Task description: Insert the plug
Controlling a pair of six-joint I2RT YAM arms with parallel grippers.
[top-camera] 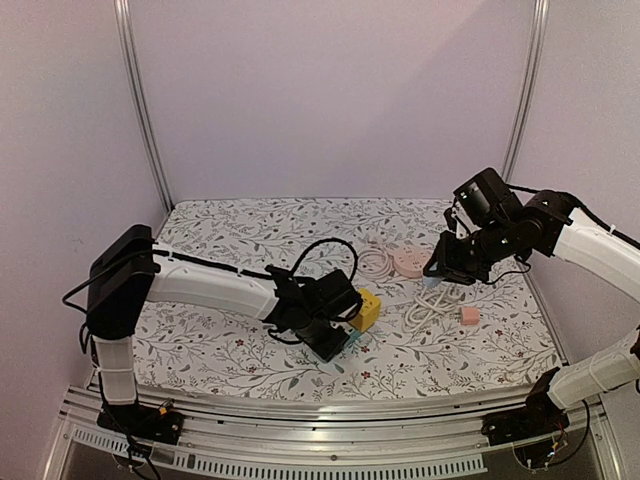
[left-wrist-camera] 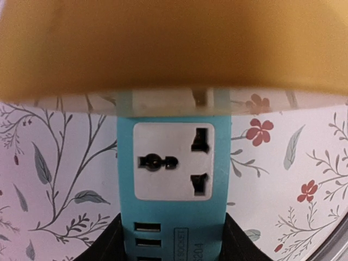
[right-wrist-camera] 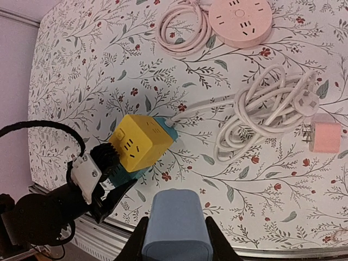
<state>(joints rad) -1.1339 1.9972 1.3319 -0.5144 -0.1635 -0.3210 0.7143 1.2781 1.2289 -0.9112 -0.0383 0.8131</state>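
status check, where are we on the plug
Left gripper shut on socket strip. Right gripper holds plug, clear of strip, not yet in. Yellow cube crowds the free socket.

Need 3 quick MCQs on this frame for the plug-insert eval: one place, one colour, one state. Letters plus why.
1. Where is the round pink strip?
A) in the left end effector
B) beside the pink coil
C) under the white cable

2. What colour is the block in the right end effector?
A) pink
B) yellow
C) blue

3. What state is the teal socket, held by the left end effector?
A) empty
B) plug inserted
C) taped over

1 B: the right wrist view shows strip and coil side by side.
2 C: the block between its fingers is blue.
3 A: every hole is bare in the left wrist view.
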